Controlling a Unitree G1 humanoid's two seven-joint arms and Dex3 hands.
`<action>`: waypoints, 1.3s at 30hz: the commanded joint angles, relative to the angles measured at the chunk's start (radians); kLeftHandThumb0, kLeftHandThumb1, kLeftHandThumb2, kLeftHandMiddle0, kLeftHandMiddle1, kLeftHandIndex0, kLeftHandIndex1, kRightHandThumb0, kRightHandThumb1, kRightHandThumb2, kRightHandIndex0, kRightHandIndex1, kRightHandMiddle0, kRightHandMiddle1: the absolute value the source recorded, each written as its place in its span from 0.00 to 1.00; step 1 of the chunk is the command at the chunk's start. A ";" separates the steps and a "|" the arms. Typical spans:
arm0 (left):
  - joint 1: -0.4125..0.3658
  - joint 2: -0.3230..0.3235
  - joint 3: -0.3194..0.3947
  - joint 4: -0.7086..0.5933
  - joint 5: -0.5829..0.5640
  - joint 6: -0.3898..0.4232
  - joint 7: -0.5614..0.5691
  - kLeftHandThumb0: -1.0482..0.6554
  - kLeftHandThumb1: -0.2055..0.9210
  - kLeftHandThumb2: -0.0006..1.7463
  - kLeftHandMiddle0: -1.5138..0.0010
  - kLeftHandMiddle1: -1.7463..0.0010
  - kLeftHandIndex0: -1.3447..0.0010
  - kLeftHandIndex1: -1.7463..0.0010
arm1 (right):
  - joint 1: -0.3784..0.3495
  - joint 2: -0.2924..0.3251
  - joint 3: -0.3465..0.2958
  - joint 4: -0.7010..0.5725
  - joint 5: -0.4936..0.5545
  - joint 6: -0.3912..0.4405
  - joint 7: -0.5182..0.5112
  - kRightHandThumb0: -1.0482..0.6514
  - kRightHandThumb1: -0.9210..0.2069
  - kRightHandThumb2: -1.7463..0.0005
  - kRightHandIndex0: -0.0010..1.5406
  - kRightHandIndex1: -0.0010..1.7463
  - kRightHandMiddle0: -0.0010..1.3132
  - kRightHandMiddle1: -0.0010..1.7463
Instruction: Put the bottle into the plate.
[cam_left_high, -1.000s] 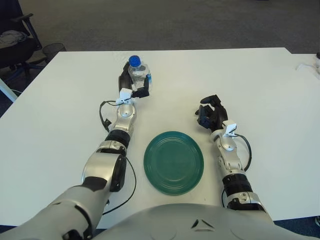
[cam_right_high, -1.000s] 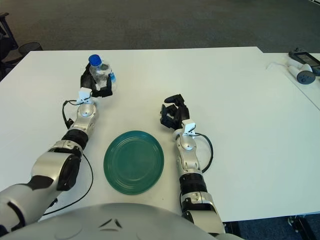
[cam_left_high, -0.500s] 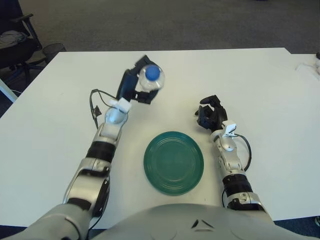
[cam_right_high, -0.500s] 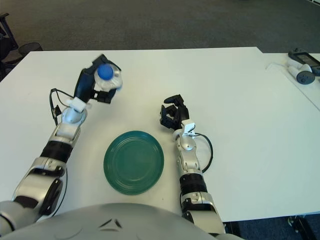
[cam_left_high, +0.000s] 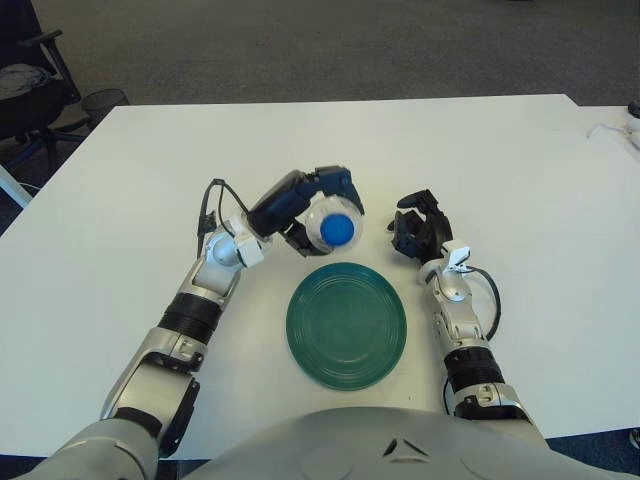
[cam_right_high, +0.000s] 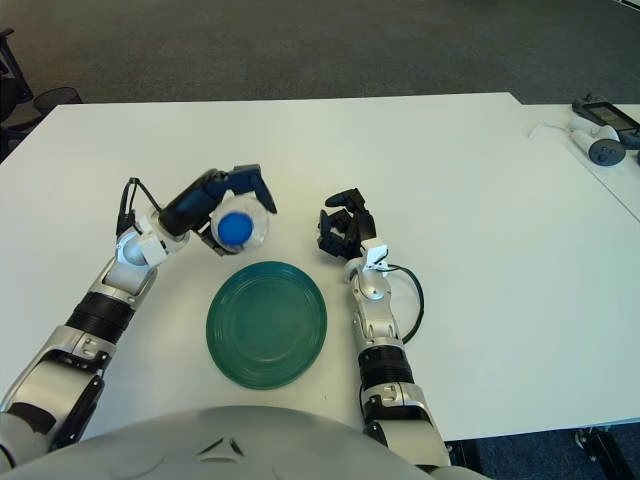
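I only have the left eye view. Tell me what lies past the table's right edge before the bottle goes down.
Observer: A second table adjoins there. A grey and white device lies on it.
Operator: Report anything else over there.
Observer: A dark flat device lies behind the first one. Both show far to the right of the right hand, which shows right of the plate. The left hand holds the bottle by the plate's far rim.
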 joint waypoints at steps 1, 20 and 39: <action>0.019 -0.062 0.019 0.052 0.165 -0.115 0.092 0.46 0.42 0.79 0.14 0.00 0.16 0.00 | 0.019 0.000 -0.008 0.045 0.013 0.040 0.001 0.61 0.33 0.42 0.30 0.94 0.20 1.00; 0.021 0.035 0.027 -0.138 0.452 -0.016 0.144 0.46 0.36 0.83 0.11 0.00 0.14 0.00 | 0.007 -0.002 -0.019 0.073 0.017 0.025 0.008 0.61 0.31 0.43 0.30 0.93 0.19 1.00; 0.054 0.113 -0.048 -0.303 0.842 0.060 0.366 0.37 0.52 0.76 0.06 0.00 0.11 0.00 | -0.002 -0.007 -0.019 0.093 0.011 0.009 0.010 0.61 0.31 0.43 0.30 0.93 0.19 1.00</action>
